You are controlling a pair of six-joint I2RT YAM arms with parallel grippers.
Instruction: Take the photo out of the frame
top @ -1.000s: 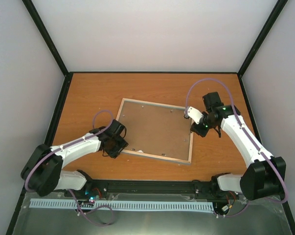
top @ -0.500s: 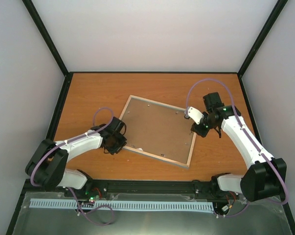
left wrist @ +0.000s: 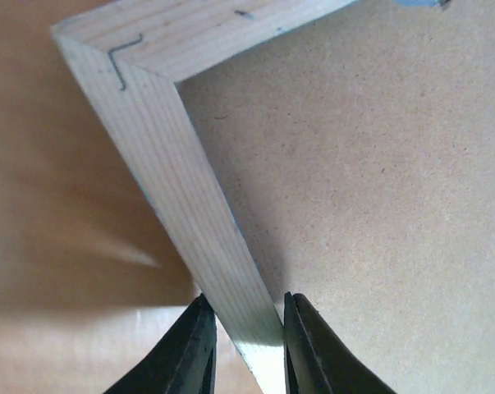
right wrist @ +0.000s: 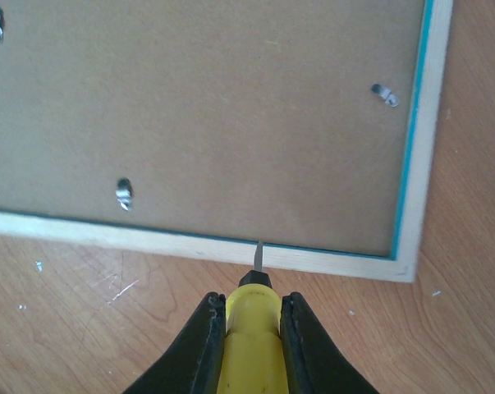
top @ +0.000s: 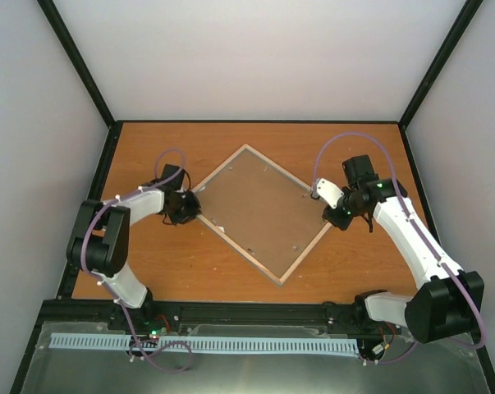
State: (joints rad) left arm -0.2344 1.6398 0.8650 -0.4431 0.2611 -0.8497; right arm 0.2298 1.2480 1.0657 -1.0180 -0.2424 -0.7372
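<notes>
Overhead, soft even light on the counter [top: 214,283] — only faint shadows under the arms, and the corner posts splay with the wide lens. Left wrist view: frame [left wrist: 206,222] grain crisp, counter beside it washed out and blurred, a dark shadow alongside, left pincer [left wrist: 247,300] murky. Right wrist: bright and sharp — screwdriver [right wrist: 252,328] and right pincer [right wrist: 253,300] soft up close.

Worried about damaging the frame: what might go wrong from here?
The left claw pinches only one rail of the face-down turquoise-edged wooden frame, so it may slip or twist. The yellow-handled tool in the right claw points at the rim, not a metal tab; its tip may gouge the wood.
</notes>
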